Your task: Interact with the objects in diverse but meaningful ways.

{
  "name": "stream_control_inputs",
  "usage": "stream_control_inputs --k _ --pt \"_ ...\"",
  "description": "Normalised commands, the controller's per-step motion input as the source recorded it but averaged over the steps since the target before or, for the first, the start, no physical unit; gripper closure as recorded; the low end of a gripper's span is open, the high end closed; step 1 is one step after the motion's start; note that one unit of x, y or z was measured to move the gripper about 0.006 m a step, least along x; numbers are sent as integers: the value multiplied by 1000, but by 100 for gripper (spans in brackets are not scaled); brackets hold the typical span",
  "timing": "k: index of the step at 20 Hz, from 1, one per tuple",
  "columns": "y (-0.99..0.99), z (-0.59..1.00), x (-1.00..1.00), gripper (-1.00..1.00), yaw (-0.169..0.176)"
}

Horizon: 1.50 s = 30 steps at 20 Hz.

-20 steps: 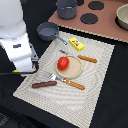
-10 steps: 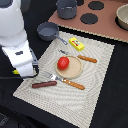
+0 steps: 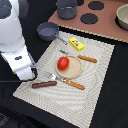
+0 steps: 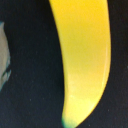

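The wrist view is filled by a yellow banana (image 4: pixel 85 55) seen very close against a dark surface; one finger's tip shows at the left edge there. In the exterior view the white arm's hand (image 3: pixel 24 70) hangs low at the left edge of the placemat, and its fingers and the banana are hidden behind it. A red tomato (image 3: pixel 63 63) sits on the tan plate (image 3: pixel 76 73). A brown sausage (image 3: pixel 44 84) lies just to the exterior view's right of the hand. A yellow block (image 3: pixel 76 44) and a small grey pan (image 3: pixel 48 31) lie farther back.
A wooden-handled fork (image 3: pixel 67 82) and knife (image 3: pixel 84 58) flank the plate on the striped placemat (image 3: pixel 97 95). A toy stove top (image 3: pixel 102 27) at the back carries a dark pot (image 3: pixel 66 8) and a bowl (image 3: pixel 122 17).
The arm has sunk a little lower at the placemat's left edge. The objects on the mat have not moved.
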Motion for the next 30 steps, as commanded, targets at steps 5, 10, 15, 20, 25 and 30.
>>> stream_control_inputs --k 5,10,15,20,25,30 --pt "3 -245 -279 100 72" --pt "5 -235 -248 100 71" --pt "278 429 -522 100 133" --pt "454 976 -410 100 128" --pt "431 842 129 100 40" --pt "464 698 398 100 0"
